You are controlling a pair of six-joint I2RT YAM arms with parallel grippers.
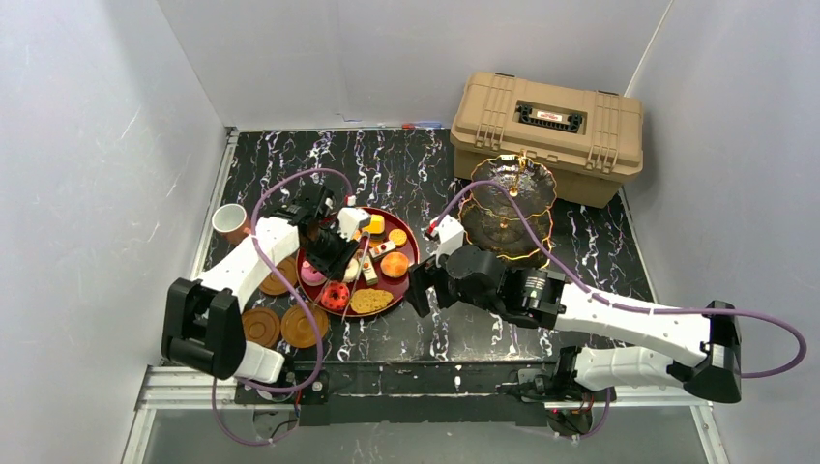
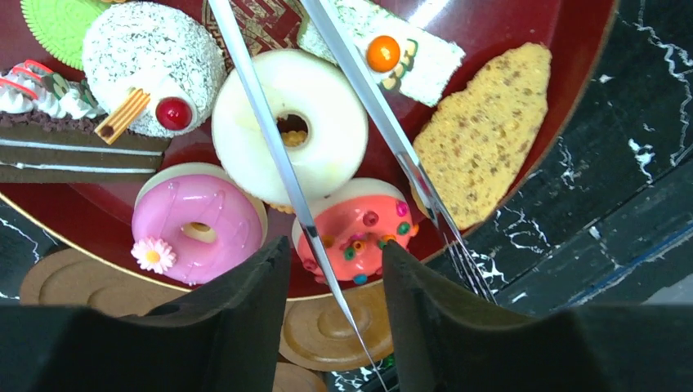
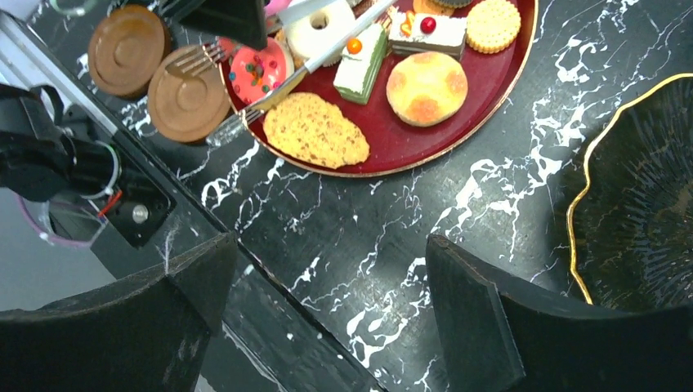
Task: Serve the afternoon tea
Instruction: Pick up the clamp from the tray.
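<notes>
Table (image 1: 387, 164): black marble, both arms working over it.

Stand (image 3: 646, 188): just right of the right claw (image 3: 331, 245). No food shows on its tiers from above.

Red tray (image 3: 458, 122): ahead and left of the right claw, directly under the left claw (image 2: 333, 253). All the pastries sit on it.

Saucers (image 1: 261, 327): three, behind the left claw, off the tray's near rim.

Pinkish cup (image 1: 230, 222): well to the left claw's left.

Sprinkled donut (image 2: 355, 229): just past the left fingertips.

Tongs (image 2: 278, 155): lying across the pastries.

Right claw: wide, empty.

Left claw: half open, straddling one tong blade, with no pad seen touching it. The other blade lies outside.

Judgement: early stage, nothing served. The step is taking up the tongs. Next, both blades need to be inside the jaws before closing.
</notes>
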